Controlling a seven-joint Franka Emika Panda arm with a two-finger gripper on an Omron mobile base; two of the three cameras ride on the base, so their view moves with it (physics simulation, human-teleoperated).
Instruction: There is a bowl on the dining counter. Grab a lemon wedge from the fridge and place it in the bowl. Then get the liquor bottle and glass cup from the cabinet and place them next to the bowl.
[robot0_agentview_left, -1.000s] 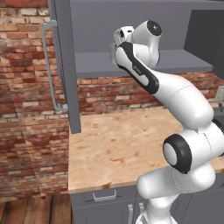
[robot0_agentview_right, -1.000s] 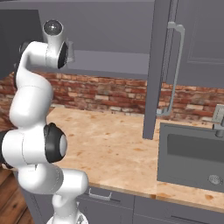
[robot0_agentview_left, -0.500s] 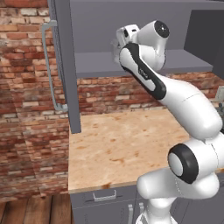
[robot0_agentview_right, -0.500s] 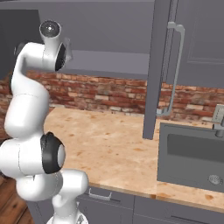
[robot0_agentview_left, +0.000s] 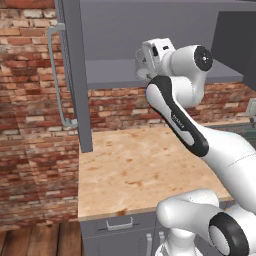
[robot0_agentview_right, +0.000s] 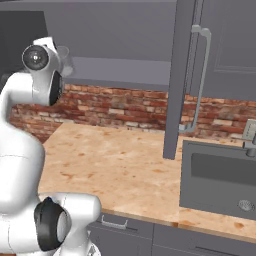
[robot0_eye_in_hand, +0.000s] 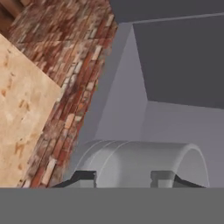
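The glass cup (robot0_eye_in_hand: 140, 159), clear and colourless, is held in my gripper, off the grey shelf of the cabinet (robot0_agentview_left: 112, 72), whose doors are open. My gripper (robot0_eye_in_hand: 124, 177) is right at the cup, its dark fingertips (robot0_eye_in_hand: 85, 177) low against the cup's side. In the left base view the hand is in front of the cabinet with the glass cup (robot0_agentview_left: 139, 59) at its front, by the gripper (robot0_agentview_left: 144, 65). From the right the glass cup (robot0_agentview_right: 65, 56) shows just beyond the gripper (robot0_agentview_right: 60, 59). The fingers are closed on the glass. The bowl, lemon wedge, liquor bottle, fridge and dining counter are out of view.
An open cabinet door (robot0_agentview_left: 75, 75) with a bar handle hangs left of the hand, and another door (robot0_agentview_right: 181, 75) hangs to the right. Below lies a wood-topped counter (robot0_agentview_left: 130, 165) against a brick wall. A dark sink (robot0_agentview_right: 220, 175) sits at its right end.
The arm's upper joints have turned and the hand has drawn back out of the cabinet with the glass cup. The fingers have stayed closed on the cup.
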